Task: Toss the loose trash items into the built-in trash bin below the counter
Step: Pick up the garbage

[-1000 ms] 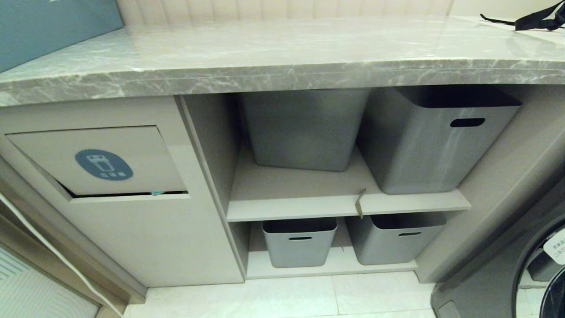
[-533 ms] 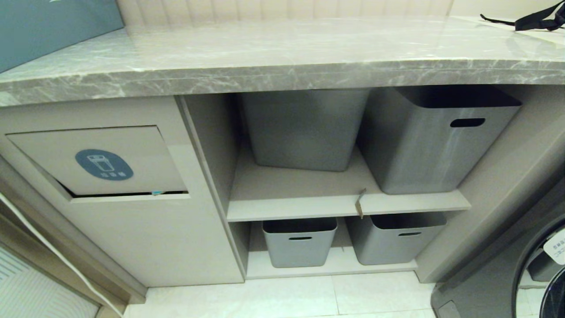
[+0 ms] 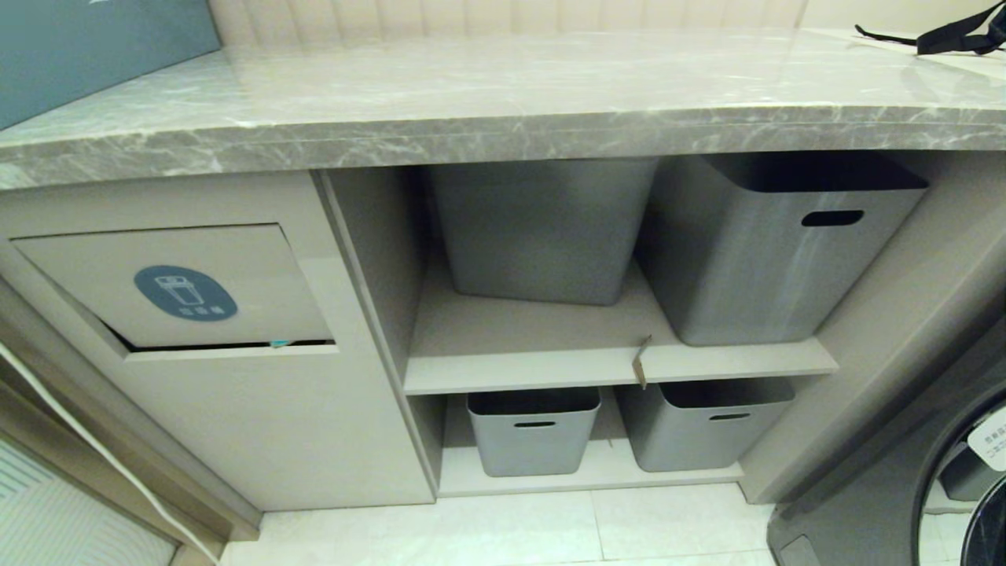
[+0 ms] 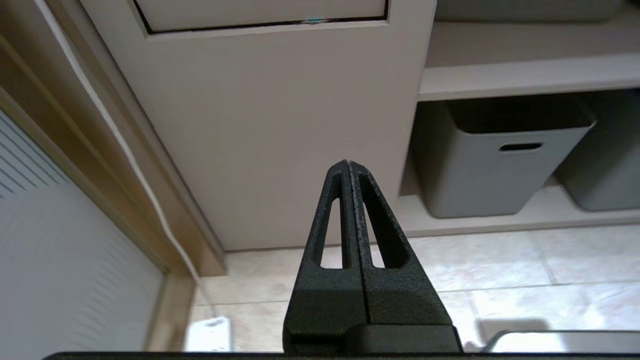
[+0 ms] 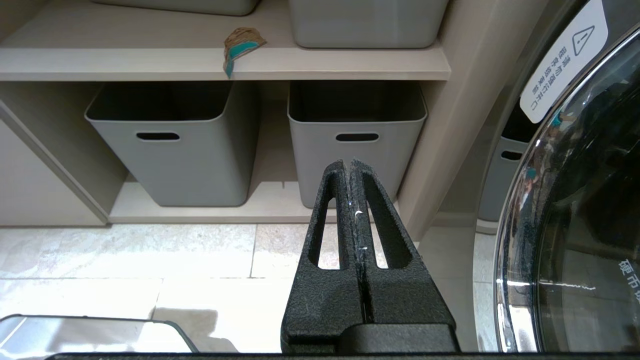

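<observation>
Across the last second nothing is being shifted in the head view: the bin (image 3: 173, 283), its flap tilted slightly with a dark gap at the lower edge, is being seen just as before. A teal sliver (image 3: 279, 343) is being pinched in that gap (likely a piece already thrown in, though that is only a judgement).

The left gripper (image 4: 348, 165) is being held low in front of the bin's cabinet front, below the flap, fingers pressed tight together with nothing between them. The right gripper (image 5: 348, 165) is being kept parked well right of the bin, facing the lower tubs (image 5: 172, 150), fingers likewise clenched and empty. With both arms drawn back, the job is probably being treated as finished.

Yet one scrap (image 3: 642, 362) is being left out: it is lying on the front edge of the shelf (image 3: 550, 369) right of the bin, its teal tip hanging over, between two upper tubs (image 3: 778, 251). No scraps are being shown on the counter (image 3: 503, 86) above the bin.

A reach for the scrap is being crowded by those tubs, by the counter's overhang and by the washer (image 3: 967, 487) farther right; the bag (image 3: 955, 35) is being left alone.
</observation>
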`<state>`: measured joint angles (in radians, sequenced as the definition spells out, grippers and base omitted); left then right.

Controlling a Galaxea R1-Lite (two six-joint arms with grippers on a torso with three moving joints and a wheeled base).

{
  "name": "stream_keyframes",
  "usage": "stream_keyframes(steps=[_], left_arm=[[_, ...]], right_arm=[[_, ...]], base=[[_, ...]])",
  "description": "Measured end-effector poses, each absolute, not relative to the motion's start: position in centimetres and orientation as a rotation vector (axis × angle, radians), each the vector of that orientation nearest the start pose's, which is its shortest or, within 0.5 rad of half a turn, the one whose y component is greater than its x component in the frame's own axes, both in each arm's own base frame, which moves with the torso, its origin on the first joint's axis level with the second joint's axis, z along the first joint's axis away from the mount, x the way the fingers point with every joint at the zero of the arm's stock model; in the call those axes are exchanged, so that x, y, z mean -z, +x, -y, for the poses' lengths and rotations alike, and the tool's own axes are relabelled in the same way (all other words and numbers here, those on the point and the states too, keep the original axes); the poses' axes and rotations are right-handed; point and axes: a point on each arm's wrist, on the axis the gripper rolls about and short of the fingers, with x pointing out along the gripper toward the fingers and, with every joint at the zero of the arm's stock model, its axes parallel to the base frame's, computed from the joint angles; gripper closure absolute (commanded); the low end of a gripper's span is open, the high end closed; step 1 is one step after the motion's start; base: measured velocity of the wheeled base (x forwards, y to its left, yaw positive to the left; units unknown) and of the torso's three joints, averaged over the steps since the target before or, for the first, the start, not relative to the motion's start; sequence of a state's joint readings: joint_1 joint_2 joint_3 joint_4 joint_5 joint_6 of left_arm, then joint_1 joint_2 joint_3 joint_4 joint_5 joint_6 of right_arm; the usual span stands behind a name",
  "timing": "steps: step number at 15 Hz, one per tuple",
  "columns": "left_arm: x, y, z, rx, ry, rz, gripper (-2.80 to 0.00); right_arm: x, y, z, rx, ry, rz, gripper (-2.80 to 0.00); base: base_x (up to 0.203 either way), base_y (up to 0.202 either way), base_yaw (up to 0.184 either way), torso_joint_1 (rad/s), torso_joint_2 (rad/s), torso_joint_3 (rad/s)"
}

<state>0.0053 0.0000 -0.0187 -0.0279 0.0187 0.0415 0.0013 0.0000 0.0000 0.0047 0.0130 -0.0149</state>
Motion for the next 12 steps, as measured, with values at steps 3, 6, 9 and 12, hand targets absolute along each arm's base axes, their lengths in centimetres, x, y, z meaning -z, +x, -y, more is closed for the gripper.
stream_keyframes(steps=[3,6,9,12], left_arm=[[-8.01,-2.34,0.00,-0.015,0.066,0.034,0.00],[-7.74,-2.30,0.03,0.002,0.108,0.018,0.00],[-7.57,-2.30,0.03,0.004,0.108,0.002,0.00],[-7.52,-2.29,0.03,0.004,0.105,-0.002,0.00]], right_arm=[[-7.50,-2.28,-0.03,-0.014,-0.015,-0.004,0.00],[-7.50,-2.28,-0.03,-0.014,-0.015,-0.005,0.00],[-7.50,-2.28,-0.03,-0.015,-0.015,-0.004,0.00],[-7.51,-2.28,-0.03,-0.014,-0.017,-0.003,0.00]], base=[[0.000,0.000,0.000,0.000,0.00,0.000],[0.000,0.000,0.000,0.000,0.00,0.000],[0.000,0.000,0.000,0.000,0.00,0.000],[-0.075,0.000,0.003,0.003,0.00,0.000]])
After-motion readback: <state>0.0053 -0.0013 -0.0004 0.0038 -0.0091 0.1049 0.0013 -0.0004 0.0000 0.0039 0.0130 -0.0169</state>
